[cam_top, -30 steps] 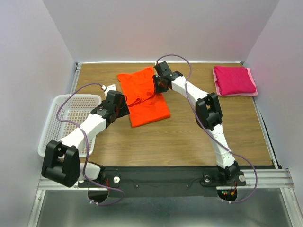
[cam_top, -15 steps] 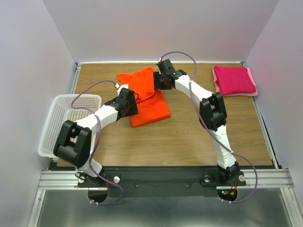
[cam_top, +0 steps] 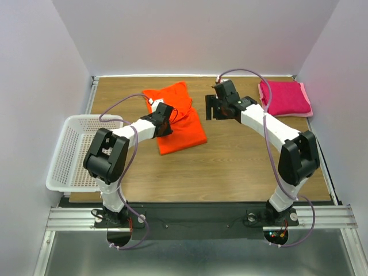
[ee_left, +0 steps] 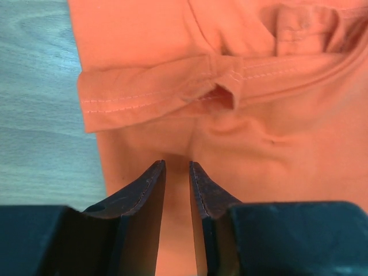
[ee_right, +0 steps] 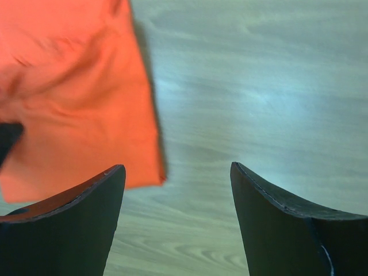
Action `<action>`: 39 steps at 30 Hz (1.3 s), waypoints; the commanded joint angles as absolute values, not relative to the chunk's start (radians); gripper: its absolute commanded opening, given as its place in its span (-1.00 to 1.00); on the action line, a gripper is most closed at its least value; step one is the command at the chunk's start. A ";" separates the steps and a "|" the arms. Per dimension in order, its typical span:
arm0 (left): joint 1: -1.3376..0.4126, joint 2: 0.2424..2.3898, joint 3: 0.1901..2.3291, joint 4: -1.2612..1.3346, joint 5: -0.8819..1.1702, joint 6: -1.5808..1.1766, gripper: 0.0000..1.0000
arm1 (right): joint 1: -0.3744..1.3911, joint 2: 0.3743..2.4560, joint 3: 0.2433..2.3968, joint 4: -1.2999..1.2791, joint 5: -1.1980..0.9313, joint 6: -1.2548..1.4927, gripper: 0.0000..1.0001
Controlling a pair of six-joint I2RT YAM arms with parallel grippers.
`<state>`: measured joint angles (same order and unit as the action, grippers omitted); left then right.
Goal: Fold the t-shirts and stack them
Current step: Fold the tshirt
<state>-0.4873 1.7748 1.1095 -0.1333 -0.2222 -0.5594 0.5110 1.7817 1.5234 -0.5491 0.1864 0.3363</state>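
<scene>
The surface is a brown wood-grain board, walled on three sides. Three things lie on it. An orange t-shirt lies left of the middle. Its near half is flattened into a neat rectangle, and its far half is rumpled, with a hemmed sleeve turned over. A magenta t-shirt, folded into a tidy square with a paler pink edge showing, sits in the far right corner, well apart from the orange one. A white lattice basket sits at the left edge and seems to overhang it.
</scene>
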 commanded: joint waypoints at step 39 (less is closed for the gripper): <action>-0.328 1.611 1.139 -0.097 -0.191 -0.573 0.32 | 0.454 1.624 1.247 -0.339 -0.193 0.452 0.51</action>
<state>-0.3248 1.8149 1.2392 -0.1116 -0.3119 -0.5198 0.4850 1.6127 1.2434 -0.4725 -0.0223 0.4088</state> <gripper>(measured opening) 0.631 0.763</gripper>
